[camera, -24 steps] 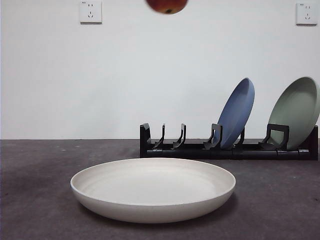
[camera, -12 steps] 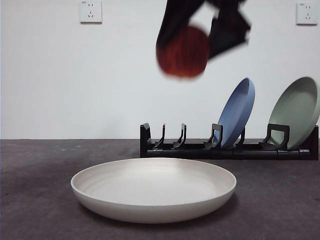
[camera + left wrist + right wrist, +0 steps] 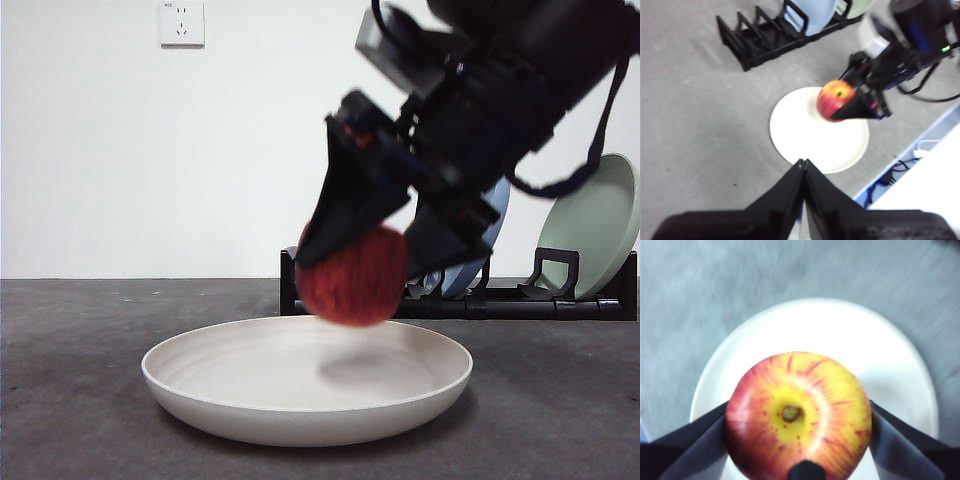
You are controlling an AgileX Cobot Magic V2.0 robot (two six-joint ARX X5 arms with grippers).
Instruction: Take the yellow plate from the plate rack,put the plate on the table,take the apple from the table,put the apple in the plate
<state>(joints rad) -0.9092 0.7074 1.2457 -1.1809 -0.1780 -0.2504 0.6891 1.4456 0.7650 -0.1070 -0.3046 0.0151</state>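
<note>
Your yellow plate [image 3: 306, 380] lay flat on the table [image 3: 70, 400], low in the frame. Just above it hung the apple [image 3: 352, 276], stem end toward the wrist camera, clamped between your right gripper [image 3: 365, 250] jaws. Your left gripper [image 3: 803, 165] stood pressed together, empty.

Front view sits low at table height, level and close to the plate [image 3: 306, 385]. Both wrist views look down — the right very near, the left higher — sharing that plate.
</note>
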